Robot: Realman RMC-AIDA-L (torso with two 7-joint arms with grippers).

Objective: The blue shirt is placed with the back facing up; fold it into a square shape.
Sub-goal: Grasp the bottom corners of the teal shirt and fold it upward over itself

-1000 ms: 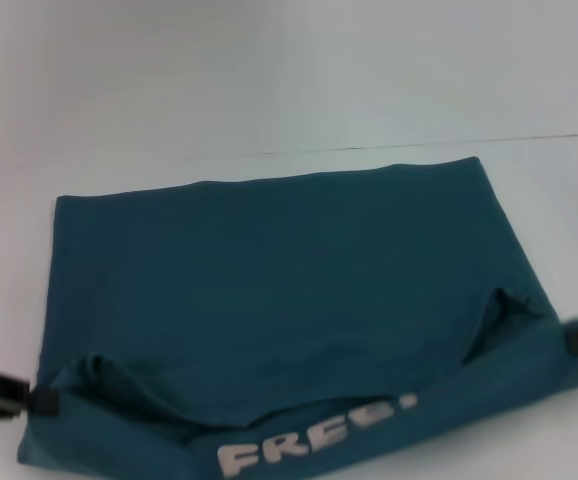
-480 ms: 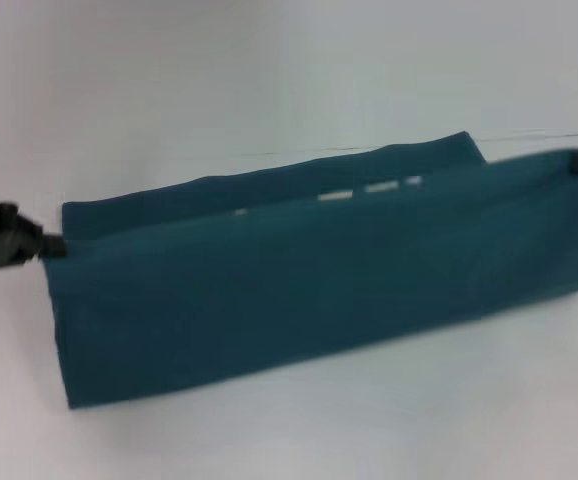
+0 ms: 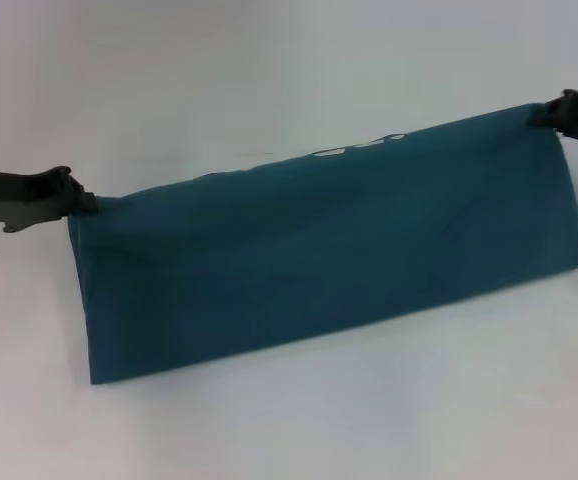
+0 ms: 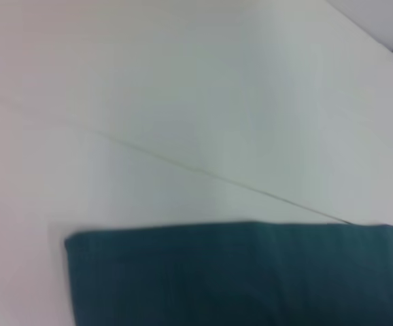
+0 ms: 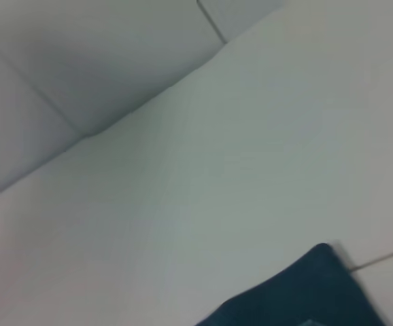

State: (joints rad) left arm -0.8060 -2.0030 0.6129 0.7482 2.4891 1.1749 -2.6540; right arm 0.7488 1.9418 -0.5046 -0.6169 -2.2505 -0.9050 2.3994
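Observation:
The blue shirt (image 3: 329, 255) hangs as a long dark teal band across the head view, its top edge lifted and its lower edge resting on the white table (image 3: 269, 80). A trace of white lettering peeks over the top edge near the middle. My left gripper (image 3: 81, 200) is shut on the shirt's upper left corner. At the upper right corner my right gripper (image 3: 547, 116) is shut on the cloth too. The left wrist view shows a stretch of the blue shirt (image 4: 251, 272) lying on the table. In the right wrist view only a corner of the blue shirt (image 5: 305, 292) appears.
White table surface surrounds the cloth on all sides. A thin seam (image 4: 203, 173) runs across the tabletop behind the shirt. A pale wall corner (image 5: 115, 115) rises at the table's far edge.
Both grippers carried the held edge up and away from me, across the shirt. The lettering that faced up at the near edge now sits behind the raised top edge.

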